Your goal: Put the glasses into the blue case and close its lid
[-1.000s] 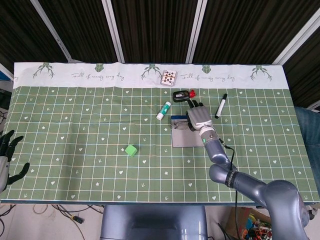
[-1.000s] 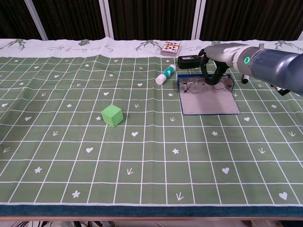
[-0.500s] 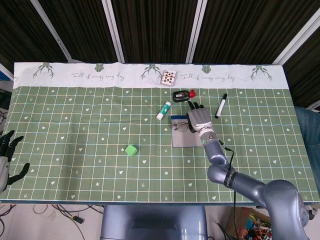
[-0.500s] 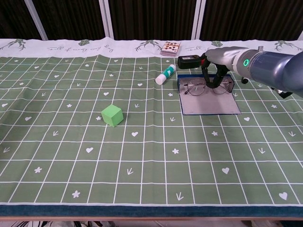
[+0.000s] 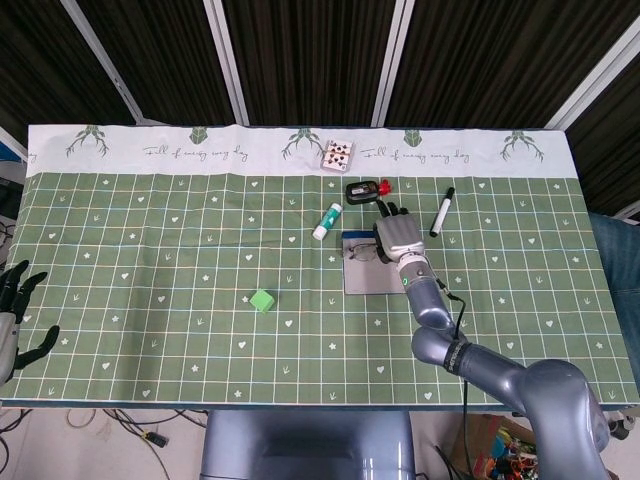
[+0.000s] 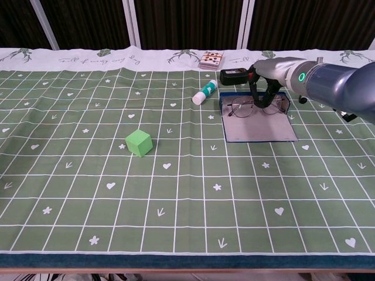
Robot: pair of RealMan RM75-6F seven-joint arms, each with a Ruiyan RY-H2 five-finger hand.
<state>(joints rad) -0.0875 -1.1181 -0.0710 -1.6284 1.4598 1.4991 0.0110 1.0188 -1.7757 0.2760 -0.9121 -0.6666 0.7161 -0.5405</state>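
A green tablecloth gridded in white with hearts and arrows, its far border white with deer motifs; a bright green cube; a blue case lined grey; a silver-grey right hand.

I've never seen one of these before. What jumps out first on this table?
The grey right hand reaching down over a pair of glasses, which lie in the open blue case right of the table's middle. Next, the bright green cube alone on the checked green cloth, left of centre. Behind the case sit a small white-and-green tube and a black marker.
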